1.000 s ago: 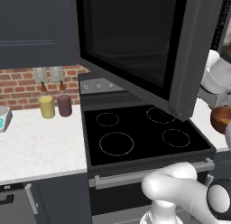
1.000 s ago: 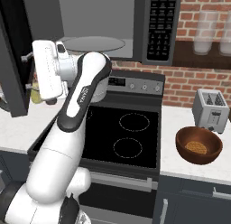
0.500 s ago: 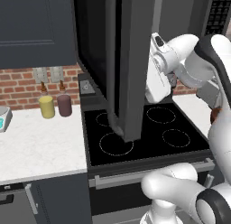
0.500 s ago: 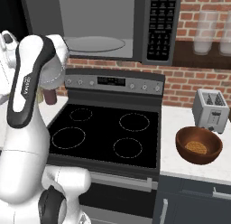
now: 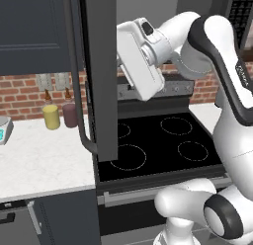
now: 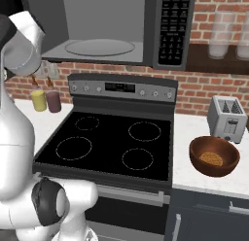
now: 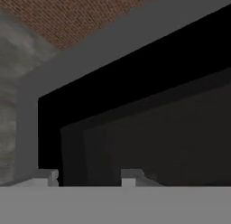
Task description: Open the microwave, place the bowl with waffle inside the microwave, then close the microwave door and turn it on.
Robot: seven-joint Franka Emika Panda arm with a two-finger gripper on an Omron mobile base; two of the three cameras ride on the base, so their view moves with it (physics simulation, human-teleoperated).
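Observation:
The microwave (image 6: pixel 112 26) hangs above the stove with its light grey inside and round turntable (image 6: pixel 99 46) showing. The microwave door (image 5: pixel 101 66) stands wide open, edge-on in the left base view, its curved bar handle (image 5: pixel 79 105) on the left side. My white hand (image 5: pixel 141 61) hovers just right of the door's inner face. My gripper (image 7: pixel 88 177) faces the door's black window (image 7: pixel 149 128); its fingertips stand apart with nothing between them. The reddish-brown bowl (image 6: pixel 214 155) with the waffle (image 6: pixel 211 159) sits on the counter right of the stove, far from the hand.
A black stove (image 6: pixel 112 138) lies below the microwave. A silver toaster (image 6: pixel 227 119) stands behind the bowl. A yellow cup (image 5: pixel 51 116) and a dark red one (image 5: pixel 69 114) stand on the left counter (image 5: pixel 44 160) by the brick wall.
The microwave door has swung from half open to wide open. My hand has moved left behind it, and the fingers have come closer together.

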